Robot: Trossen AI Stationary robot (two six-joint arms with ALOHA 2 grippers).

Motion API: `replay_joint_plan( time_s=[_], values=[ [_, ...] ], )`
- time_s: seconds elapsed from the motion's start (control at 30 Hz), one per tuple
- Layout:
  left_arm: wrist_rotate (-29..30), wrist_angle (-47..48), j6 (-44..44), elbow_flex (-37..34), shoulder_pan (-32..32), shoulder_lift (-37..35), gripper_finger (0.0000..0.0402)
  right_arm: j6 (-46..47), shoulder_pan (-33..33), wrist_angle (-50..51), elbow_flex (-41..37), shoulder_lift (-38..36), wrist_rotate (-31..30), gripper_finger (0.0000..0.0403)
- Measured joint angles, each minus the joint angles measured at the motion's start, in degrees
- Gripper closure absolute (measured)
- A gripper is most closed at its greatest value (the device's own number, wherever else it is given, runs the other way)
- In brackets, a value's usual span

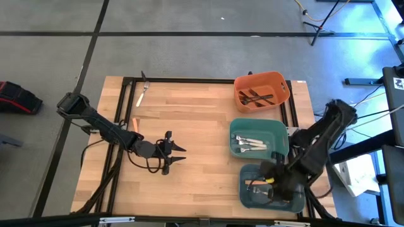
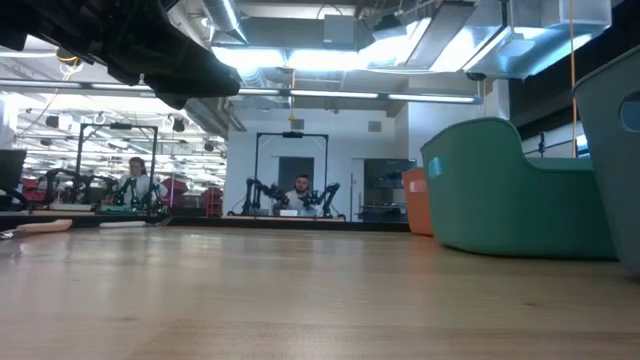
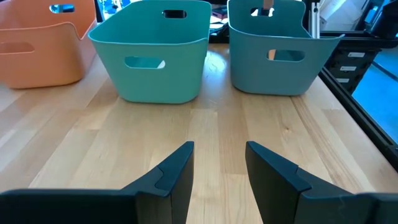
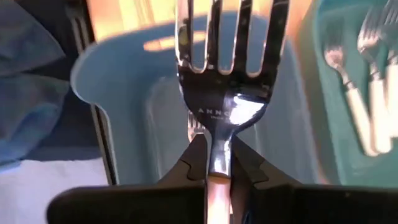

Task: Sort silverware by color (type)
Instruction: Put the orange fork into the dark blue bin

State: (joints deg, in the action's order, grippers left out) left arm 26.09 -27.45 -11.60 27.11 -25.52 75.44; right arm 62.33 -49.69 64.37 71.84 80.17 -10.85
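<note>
We see the right gripper (image 4: pixel 214 163) directly above the blue-grey bin (image 1: pixel 278 200), its fingers clamped on the handle of a shiny silver fork (image 4: pixel 225 68) whose tines point up. The left gripper (image 1: pixel 178 153) hovers well away from that bin over the table (image 1: pixel 202 113), fingers parted and empty.

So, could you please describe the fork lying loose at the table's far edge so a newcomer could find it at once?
Start at the wooden table in the high view and go to its far edge, on the left arm's side, well away from the three bins. There lies the fork, tines on the black frame. Its pale handle and being outside any bin set it apart.
</note>
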Motion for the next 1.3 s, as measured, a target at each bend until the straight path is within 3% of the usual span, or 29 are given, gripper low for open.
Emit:
replay_joint_plan(
  time_s=[0.2,0.5,1.3],
  values=[
    [0.00,-0.01,-0.02,0.00,0.00,-0.02,0.0261,0.47,-0.19,-0.51,-0.99,6.74,2.50,0.0378],
    [-0.01,-0.01,-0.02,0.00,0.00,-0.02,0.0261,-3.78,1.41,-2.19,-1.04,11.72,0.19,0.0383],
    [-0.02,-0.01,0.00,0.00,-0.02,-0.02,0.0261,-4.43,3.30,-4.47,-4.80,12.80,0.62,0.0368]
  ],
)
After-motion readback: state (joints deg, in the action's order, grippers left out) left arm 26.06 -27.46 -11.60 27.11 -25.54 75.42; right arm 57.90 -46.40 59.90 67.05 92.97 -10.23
